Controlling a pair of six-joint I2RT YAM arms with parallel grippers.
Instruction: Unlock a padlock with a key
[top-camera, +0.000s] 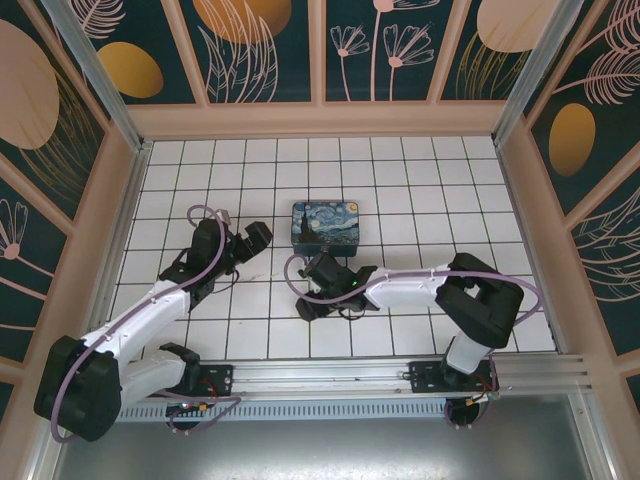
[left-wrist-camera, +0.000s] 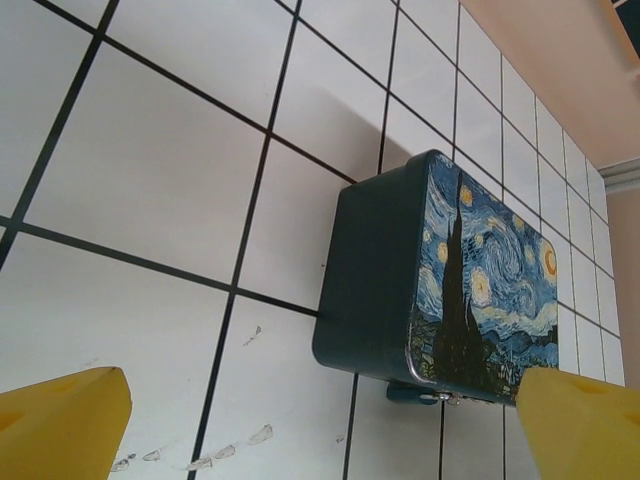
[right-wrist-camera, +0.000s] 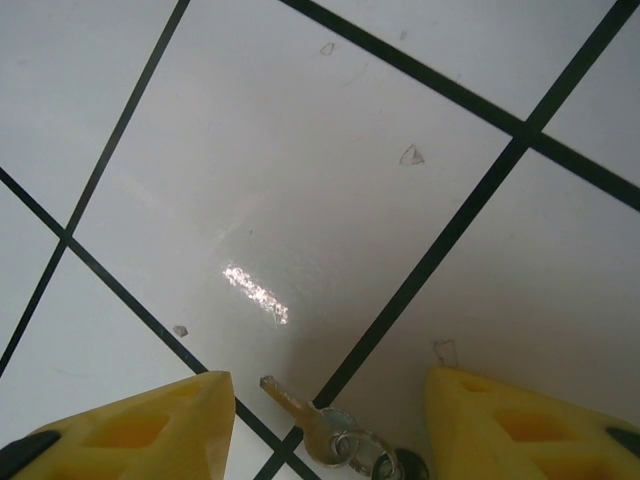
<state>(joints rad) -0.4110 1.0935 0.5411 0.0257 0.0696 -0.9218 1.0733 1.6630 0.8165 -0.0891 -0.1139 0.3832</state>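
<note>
The right tool (right-wrist-camera: 328, 390), spread and empty, straddled the key (right-wrist-camera: 300, 410) on the bench (right-wrist-camera: 300, 150), apparently to pinch it; the left tool (left-wrist-camera: 320, 430) gaped wide toward the box (left-wrist-camera: 400, 280), where the padlock (left-wrist-camera: 412, 393) seemingly hung.

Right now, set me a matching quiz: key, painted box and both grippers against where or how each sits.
Things:
1. key
2. box
3. left gripper
4. right gripper

States:
A. jaws wide apart, facing the box
B. lying flat on a white tile
C. jaws apart, one finger on either side of the key
D. starry painted lid facing up

Pairs: 1-B; 2-D; 3-A; 4-C
</note>
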